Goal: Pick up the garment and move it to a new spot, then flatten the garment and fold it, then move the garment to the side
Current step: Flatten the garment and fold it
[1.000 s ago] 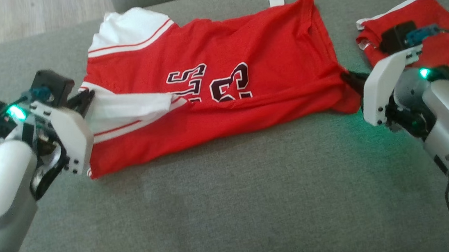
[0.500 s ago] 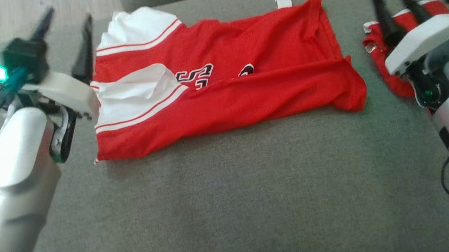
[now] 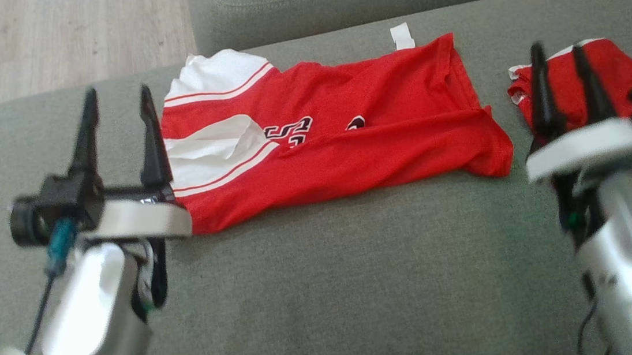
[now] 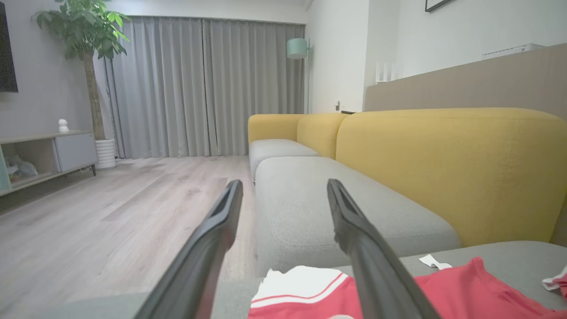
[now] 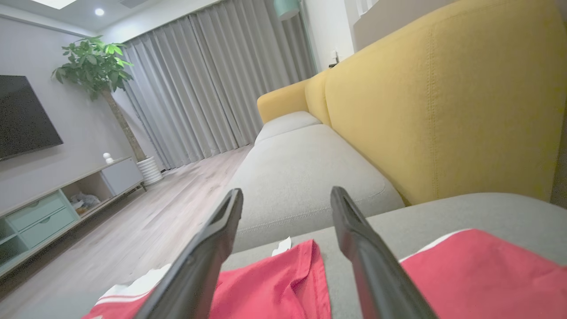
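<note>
Change since earlier: both grippers have let go of the jersey's ends and lifted clear, fingers up. The near long edge now lies folded over the lower half of the black number. The camera has also tilted, so more of the sofa back shows.
Left gripper (image 3: 117,92): jaws wide apart, holding nothing, hovering just beside the white-sleeved end.
Right gripper (image 3: 557,49): jaws wide apart, empty, raised in front of the small bundled red garment (image 3: 613,73) and apart from the jersey's right corner.
Task garment: red mesh basketball jersey with white striped sleeves (image 3: 335,135), lying folded once lengthwise on the grey fabric sofa seat cushion (image 3: 327,292), between the two grippers.
Long axis: runs left to right across the head view, roughly parallel to the cushion's front edge.
Pointing: sleeve and shoulder end toward the robot's left. The plain red end is toward its right, probably the hem. The white tag (image 3: 402,36) pokes out at the far edge.
Risk, fold: the folded layer sits unevenly and bulges at the right corner, so thin, slippery mesh may slide open when regrasped.
Risk, sleeve: the loose white sleeve on top could flop out during a crosswise fold.
Risk, mix-up: the right gripper is close to the bundled red garment and could snag it.
</note>
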